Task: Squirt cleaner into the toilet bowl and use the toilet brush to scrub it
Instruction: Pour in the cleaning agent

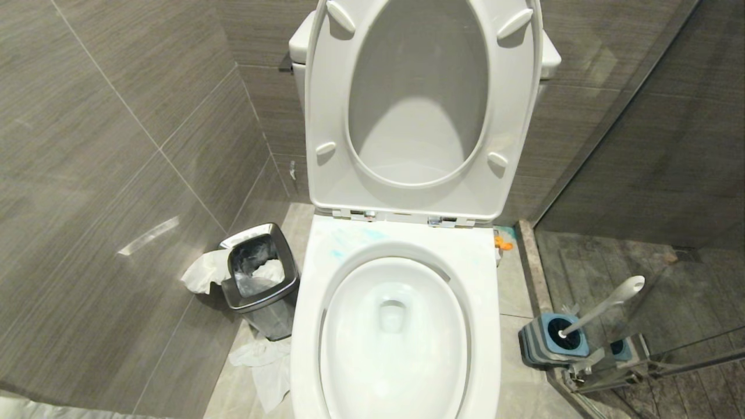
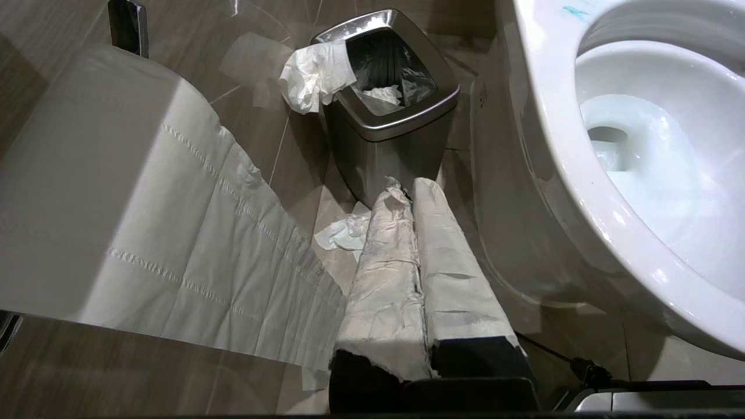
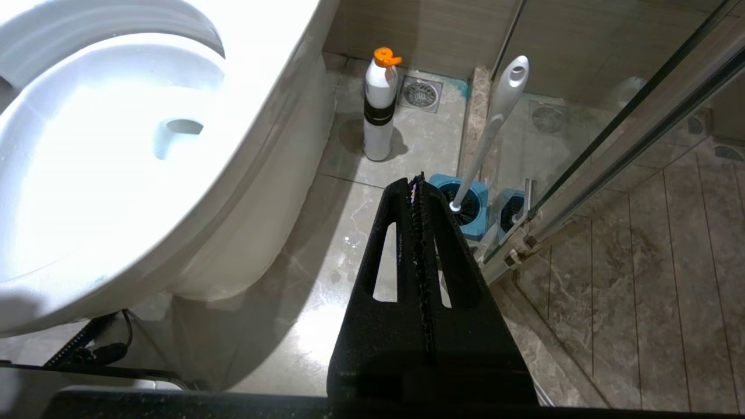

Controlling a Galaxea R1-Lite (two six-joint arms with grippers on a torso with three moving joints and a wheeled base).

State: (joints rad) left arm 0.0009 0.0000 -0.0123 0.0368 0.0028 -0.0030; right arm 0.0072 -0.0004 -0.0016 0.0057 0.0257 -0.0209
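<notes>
Grippers first, nearest the lens. Right gripper point(image 3: 417, 181): black fingers pressed together, nothing between them, hanging low over the floor beside the toilet, aimed toward the brush holder. Left gripper point(image 2: 407, 189): paper-wrapped fingers point(image 2: 384, 267) also closed flat against each other, empty, low on the other side of the toilet, pointing at the steel waste bin point(image 2: 387, 110). Neither arm visible from the head.

Toilet bowl point(image 1: 483, 279) directly below the head camera, seat point(image 1: 326, 105) raised against the tank. Pale turquoise tint in the water and faint teal smears of cleaner point(image 1: 349, 241) on the rim behind the opening. Glazed ceramic, rigid, wet and slick; no grip needed there.

Toilet brush point(image 3: 495, 125) standing just past the right gripper, bristle head down in the blue-and-grey holder point(image 1: 556, 340), handle leaning against the glass partition. Slim white plastic shaft, probably light and stiff but smooth; flattened end with a hole at the top. Best hold judged to be on the upper shaft just below that flat end, jaws across the narrow width, firm enough to stop twisting under scrubbing load. Holder likely light too; may lift along if bristles snag.

Farther back, white cleaner bottle point(image 3: 379, 107) with orange cap, upright on the floor near the toilet base. Thin-walled plastic by the look, squeezable; body grip around the dark band, not the cap. Beyond it, floor drain point(image 3: 420, 93) at the wall.
</notes>
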